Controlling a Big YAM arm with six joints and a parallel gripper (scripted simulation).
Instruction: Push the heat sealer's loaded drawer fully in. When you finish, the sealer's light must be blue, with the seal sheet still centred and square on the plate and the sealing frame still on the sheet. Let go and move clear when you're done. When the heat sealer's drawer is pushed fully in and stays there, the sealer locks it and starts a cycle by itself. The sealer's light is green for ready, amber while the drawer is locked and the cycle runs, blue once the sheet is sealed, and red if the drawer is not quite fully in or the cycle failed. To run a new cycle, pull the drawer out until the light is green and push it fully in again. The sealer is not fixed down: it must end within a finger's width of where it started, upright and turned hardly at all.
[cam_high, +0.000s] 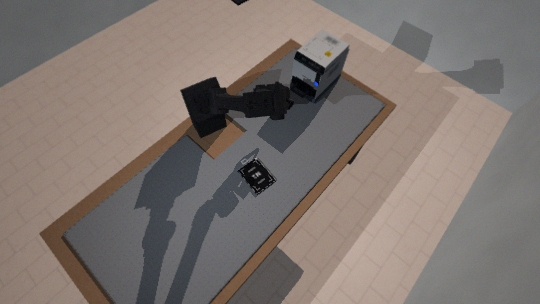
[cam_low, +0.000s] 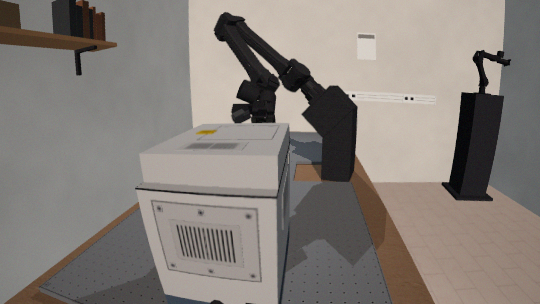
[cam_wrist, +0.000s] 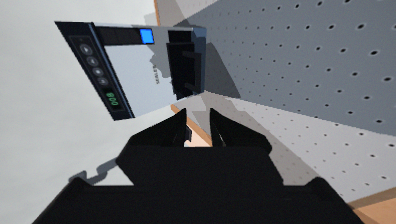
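Observation:
The white heat sealer (cam_high: 322, 52) (cam_low: 215, 165) (cam_wrist: 135, 80) stands upright at the far end of the grey perforated table mat (cam_high: 175, 225). Its light (cam_high: 317, 84) (cam_wrist: 146, 36) shows blue. The dark drawer front (cam_wrist: 184, 65) looks pushed in against the sealer's face. The seal sheet, plate and frame are hidden inside. My gripper (cam_wrist: 198, 112) (cam_high: 291, 97) hangs just in front of the drawer, a short way off it. Its fingers stand narrow with a small gap and nothing between them. In the exterior view the fingers are hidden behind the sealer.
The arm's black base (cam_high: 202, 107) (cam_low: 335, 140) stands at the table's left edge. A small black marker plate (cam_high: 257, 176) lies mid-table. A black pedestal (cam_low: 475, 145) with a small arm stands on the floor at the right. A wall shelf (cam_low: 50, 37) hangs at the left.

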